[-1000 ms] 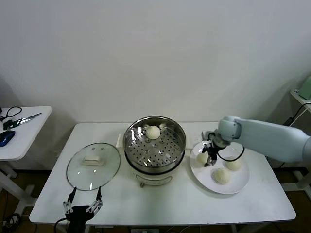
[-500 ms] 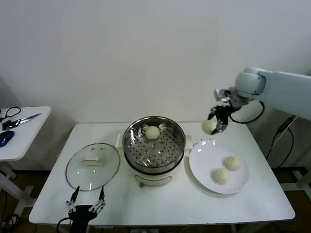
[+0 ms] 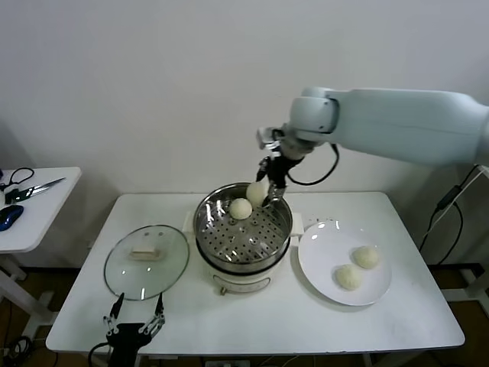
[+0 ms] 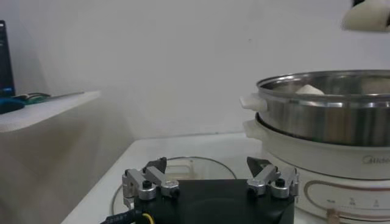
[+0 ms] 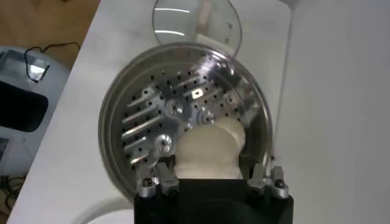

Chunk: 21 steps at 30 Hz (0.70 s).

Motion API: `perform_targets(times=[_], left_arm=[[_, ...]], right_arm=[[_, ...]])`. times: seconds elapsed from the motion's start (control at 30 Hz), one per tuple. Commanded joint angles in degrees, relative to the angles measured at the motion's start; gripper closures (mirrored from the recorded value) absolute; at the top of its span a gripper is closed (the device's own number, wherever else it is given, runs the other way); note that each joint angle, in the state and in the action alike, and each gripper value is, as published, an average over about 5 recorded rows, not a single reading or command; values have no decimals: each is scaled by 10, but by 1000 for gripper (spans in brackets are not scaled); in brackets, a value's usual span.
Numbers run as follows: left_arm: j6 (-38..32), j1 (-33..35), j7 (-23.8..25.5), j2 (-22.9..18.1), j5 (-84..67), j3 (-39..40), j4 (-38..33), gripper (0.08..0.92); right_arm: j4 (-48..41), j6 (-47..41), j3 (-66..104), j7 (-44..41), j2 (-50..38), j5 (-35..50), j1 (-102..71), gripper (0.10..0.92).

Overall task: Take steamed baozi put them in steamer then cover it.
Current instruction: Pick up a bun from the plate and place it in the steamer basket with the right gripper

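Lab, bare white wall (image 3: 153, 92), white tables (image 3: 252, 321)

Your robot's right arm (image 3: 397, 122): a pale blue-grey shell, looping black cable, black gripper (image 3: 269, 186) with silver-screwed knuckles.

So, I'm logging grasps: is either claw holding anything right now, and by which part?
The right claw pinches one steamed baozi by its sides, above the steamer. The left claw holds nothing.

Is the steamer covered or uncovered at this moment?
Uncovered. The steamer shows its perforated tray with one baozi inside, and the cover lies flat on the table to the robot's left of it.
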Motion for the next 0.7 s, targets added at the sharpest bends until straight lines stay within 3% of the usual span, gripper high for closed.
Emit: perform_targets(times=[0.03,0.3,0.7], left_arm=[[-1,1,0,2,-1,-1,0,177],[-1,0,0,2,-3,-2,3,177],[0,-1,0,0,-4,-2,2,177]], right_arm=[[-70,-13,11,21,107,-3,-80,338],[-145,-14,19,32,142,-47,-155,338],[-182,-14,25,40,150,-86,-175,312]])
